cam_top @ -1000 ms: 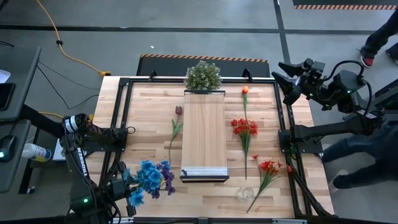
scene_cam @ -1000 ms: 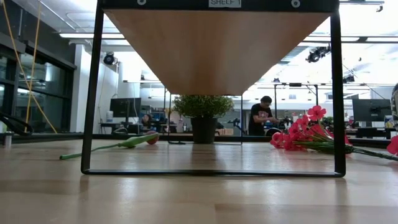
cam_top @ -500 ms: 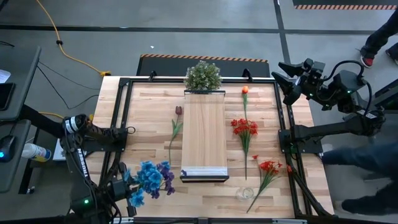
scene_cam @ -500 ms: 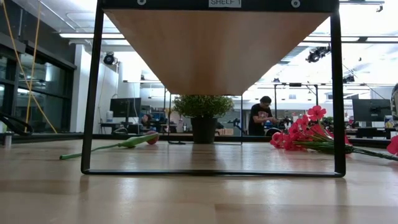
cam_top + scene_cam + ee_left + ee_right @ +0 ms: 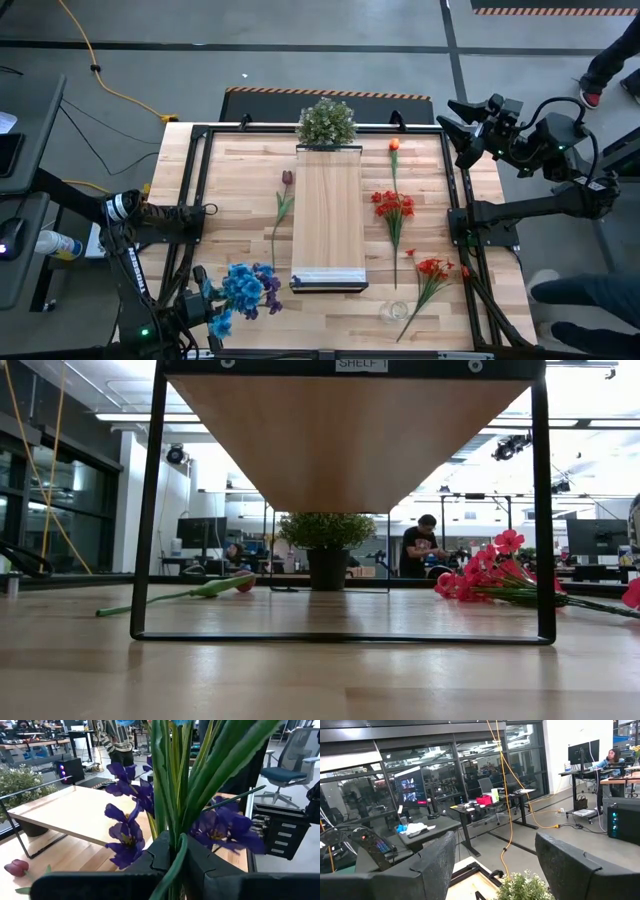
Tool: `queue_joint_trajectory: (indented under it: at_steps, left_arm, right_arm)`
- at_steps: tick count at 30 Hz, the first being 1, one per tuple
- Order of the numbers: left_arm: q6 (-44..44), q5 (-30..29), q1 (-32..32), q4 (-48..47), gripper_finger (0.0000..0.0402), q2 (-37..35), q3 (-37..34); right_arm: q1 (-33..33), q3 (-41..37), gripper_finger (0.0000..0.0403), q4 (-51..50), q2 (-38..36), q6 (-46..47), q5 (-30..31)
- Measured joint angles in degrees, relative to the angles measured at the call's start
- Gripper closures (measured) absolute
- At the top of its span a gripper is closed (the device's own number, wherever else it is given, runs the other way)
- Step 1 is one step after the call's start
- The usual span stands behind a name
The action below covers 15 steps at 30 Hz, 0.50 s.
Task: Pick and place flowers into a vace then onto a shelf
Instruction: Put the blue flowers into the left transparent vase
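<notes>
Now the left gripper (image 5: 172, 870) is squeezing the green stems of the blue and purple flowers (image 5: 243, 288), down in the lower left of the high view. The blooms are sticking up past its dark fingers (image 5: 200, 865) in the left wrist view.

The right gripper (image 5: 452, 122) is waiting in the upper right of the high view, off the table's edge, with its fingers spread wide and nothing between them.

The shelf (image 5: 328, 215) is standing in the middle of the table with nothing on it. A small clear vase (image 5: 393, 312) seems to be sitting near the bottom edge, with no flowers in it. The dark red flower (image 5: 286, 178), the orange flower (image 5: 394, 145) and the bright red flowers (image 5: 394, 205) are lying on the wood.

So the job is only starting.
</notes>
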Motion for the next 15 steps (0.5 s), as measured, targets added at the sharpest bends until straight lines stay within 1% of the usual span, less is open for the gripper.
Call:
queue_joint_trajectory:
  at_steps: [9,15]
  left_arm:
    - [0.0,0.2,0.0,0.0,0.0346,0.0,0.0]
    - [0.0,1.4,0.0,-0.1,0.0325,0.0,0.0]
  right_arm:
    - [0.0,0.0,0.0141,0.0,0.0,-0.1,-0.2]
    - [0.0,0.0,0.0141,0.0,0.0,-0.1,-0.2]
